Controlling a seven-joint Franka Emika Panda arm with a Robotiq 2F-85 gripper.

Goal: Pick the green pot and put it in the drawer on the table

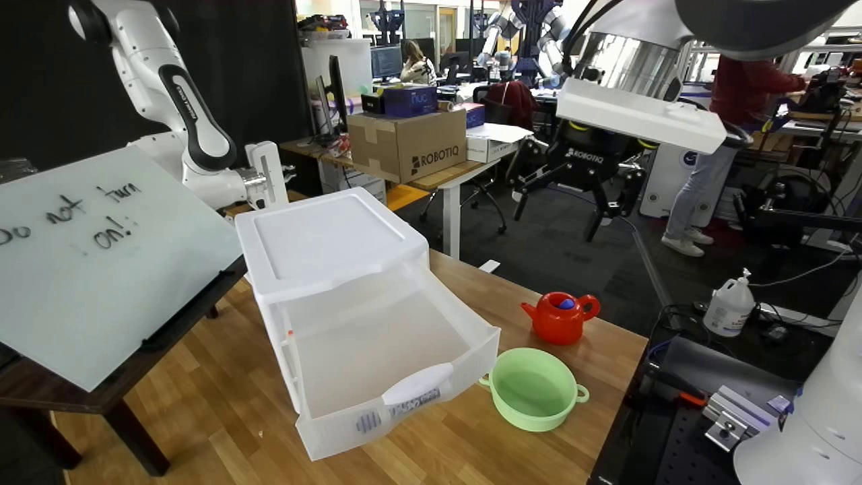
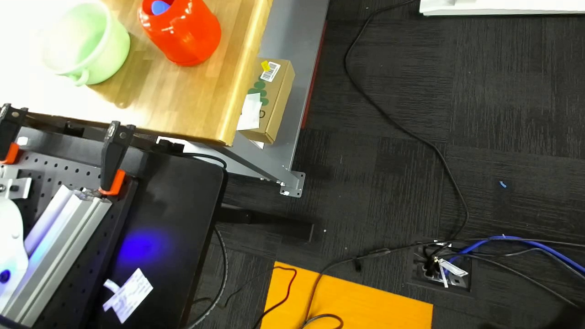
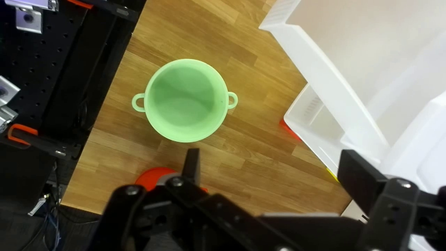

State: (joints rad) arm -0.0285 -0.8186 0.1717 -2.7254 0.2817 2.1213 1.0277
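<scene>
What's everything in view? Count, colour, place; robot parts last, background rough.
table: 1, light brown, foreground
drawer unit: 1, white, on table
drawer: 1, translucent white, pulled open
green pot: 1, light green, on table
red teapot: 1, red with blue, on table
whiteboard: 1, white, beside drawer unit
perforated board: 1, black, beside table
clamps: 2, black-orange, at perforated board
cardboard boxes: at least 2, brown, background, below table edge
pump bottle: 1, white, beyond table
people: 2 seen, one in red, background
other arm: 1, white and black, behind whiteboard
robot arm: 1, white, beside table
gripper: 1, black, raised, open, empty
</scene>
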